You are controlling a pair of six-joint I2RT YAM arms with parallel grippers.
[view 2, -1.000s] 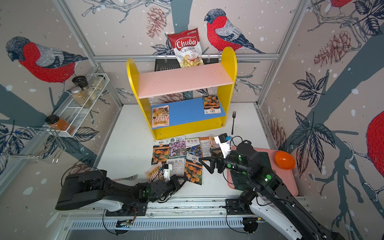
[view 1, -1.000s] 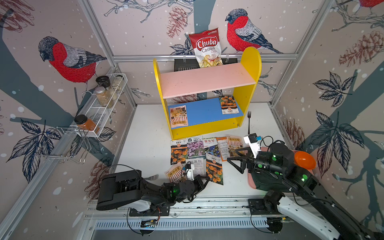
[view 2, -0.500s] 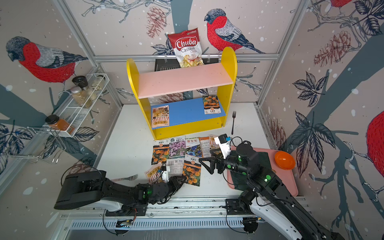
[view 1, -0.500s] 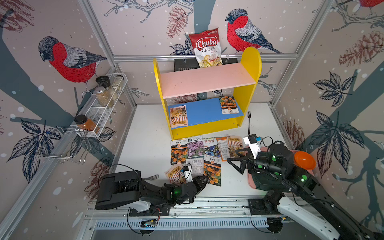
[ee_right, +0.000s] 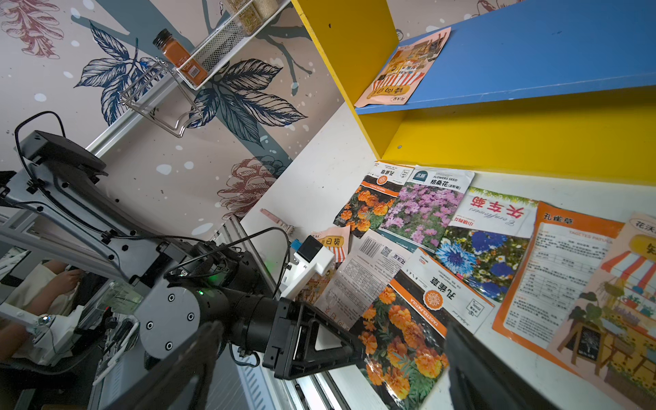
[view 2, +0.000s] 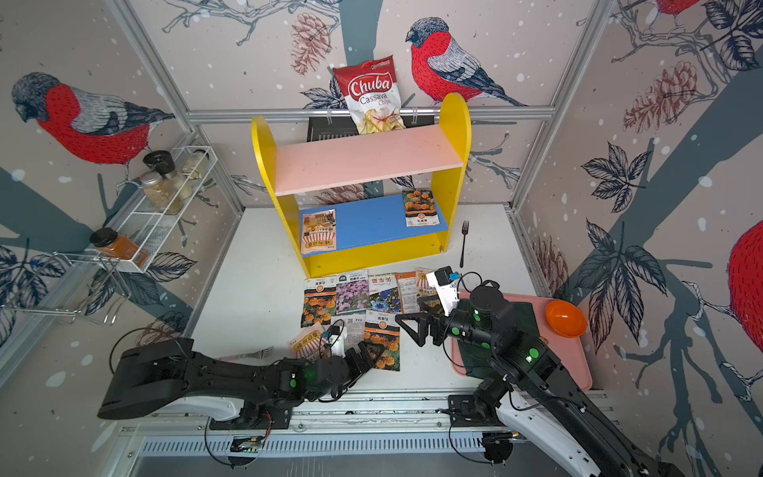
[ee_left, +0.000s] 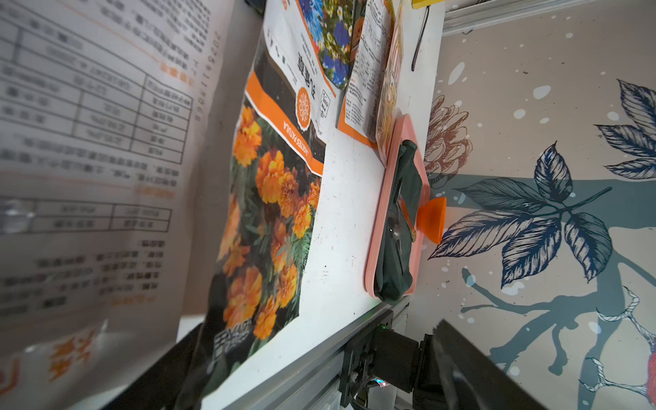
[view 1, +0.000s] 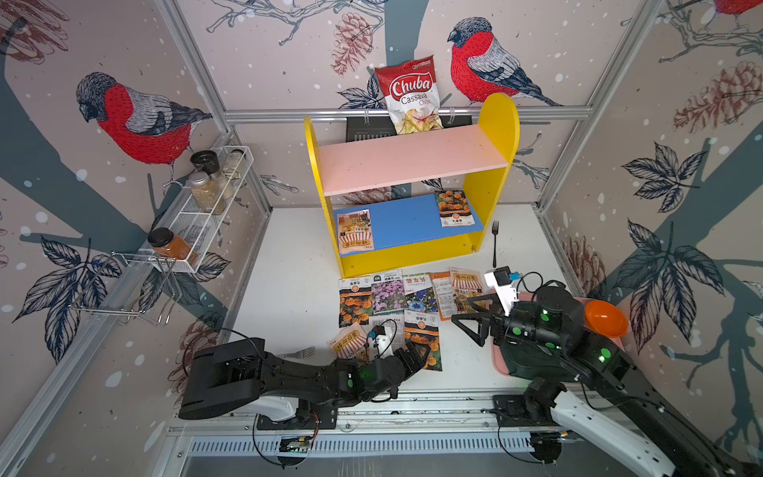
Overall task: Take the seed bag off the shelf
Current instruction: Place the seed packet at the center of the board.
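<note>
Seed bags lay in two places. On the shelf point(view 1: 497, 136) two of them rested flat on the blue lower board point(view 1: 404, 223). A striped-shop seed bag point(view 1: 355, 231) lay at the end nearer the wire rack point(view 1: 206, 206), and a marigold seed bag point(view 1: 454, 207) at the opposite end, well apart from it. A chips bag point(view 1: 413, 97) stood behind the pink upper board point(view 1: 413, 163), against the back wall.

On the table point(view 1: 297, 268), just in front of the shelf, a row of packets point(view 1: 388, 291) was spread out. The left gripper point(view 1: 415, 358) was low over the nearest ones, its two sides spread wide and nothing clamped. In the left wrist view an orange-flower packet point(ee_left: 269, 198) lay flat on the table between them. A white-backed packet point(ee_left: 88, 142) was very close to that camera, and I could not tell if it touched a finger.

The right gripper point(view 1: 466, 330) hovered above the table at the edge of the pink tray point(view 2: 569, 355), wide apart and empty. The tray held a dark green cloth point(ee_left: 397, 230) and an orange bowl point(view 1: 605, 318). A black fork point(view 1: 494, 243) lay on the table just beside the shelf's yellow side
</note>
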